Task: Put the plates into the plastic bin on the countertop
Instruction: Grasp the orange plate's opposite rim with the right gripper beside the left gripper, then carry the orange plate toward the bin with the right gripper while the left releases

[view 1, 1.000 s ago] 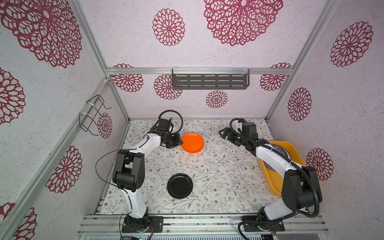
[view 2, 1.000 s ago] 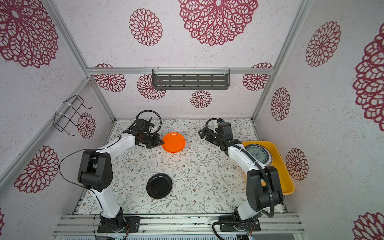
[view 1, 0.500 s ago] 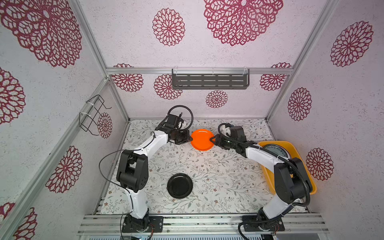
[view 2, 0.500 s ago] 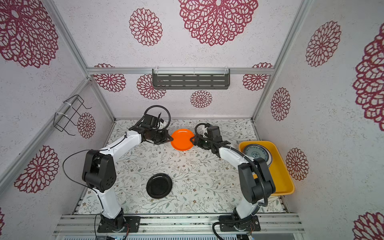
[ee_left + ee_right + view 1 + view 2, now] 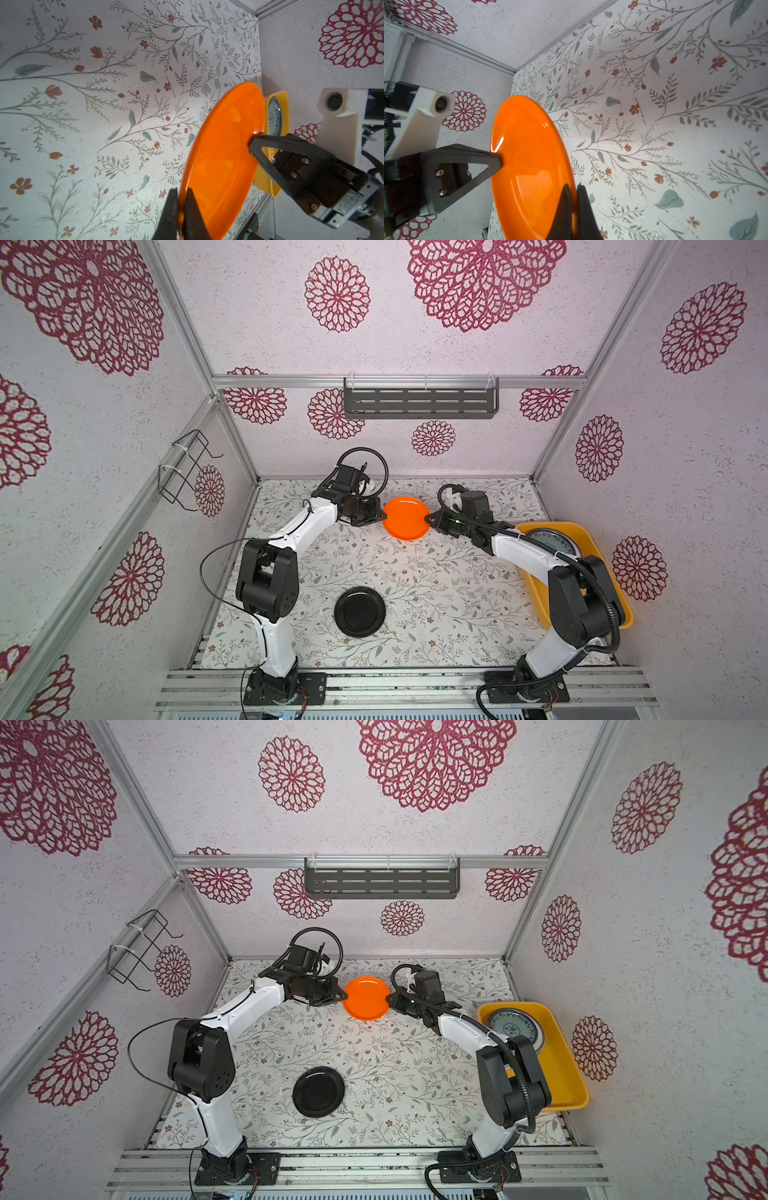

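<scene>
An orange plate (image 5: 405,517) hangs hollow side up and about level over the back middle of the countertop (image 5: 415,580) (being round, it has no long axis). The right gripper (image 5: 429,520) is clamped on its right rim. The left gripper (image 5: 380,515) straddles the opposite rim, jaws barely apart; whether they press it is unclear. The plastic bin (image 5: 596,545) sits far right.

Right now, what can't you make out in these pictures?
The bin contents: in both top views the right arm covers part; one blue plate shows, any under it hidden.
The left gripper: left wrist view, whether it presses the orange plate or just straddles the rim; the rim hides the pads.
The blue plate's whole pattern: partly hidden in every view that shows it.
</scene>
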